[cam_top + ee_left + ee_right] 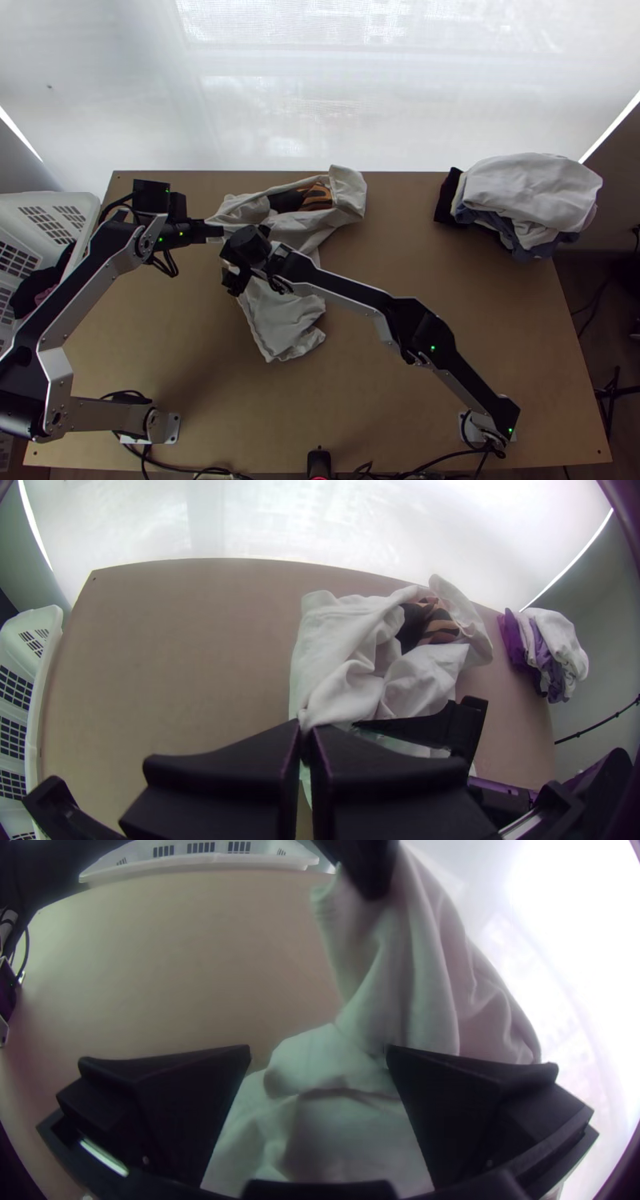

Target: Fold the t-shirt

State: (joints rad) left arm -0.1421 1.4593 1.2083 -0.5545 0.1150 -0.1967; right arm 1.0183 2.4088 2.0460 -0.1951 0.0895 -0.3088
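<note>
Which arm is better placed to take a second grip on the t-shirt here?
Probably the right: the right claw is open over the bunched t-shirt, ready to close on cloth. The left claw is shut on another part of it.

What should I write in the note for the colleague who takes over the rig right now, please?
Left tool: shut on a gathered part of the white t-shirt.
Right tool: open, over the t-shirt.
T-shirt: bunched on the table, its dark-and-orange print partly visible.
Nearby: clothes pile at the table's far right.
Done: left grip made; not yet folded.
Left to do: probably spread it, then fold.
</note>
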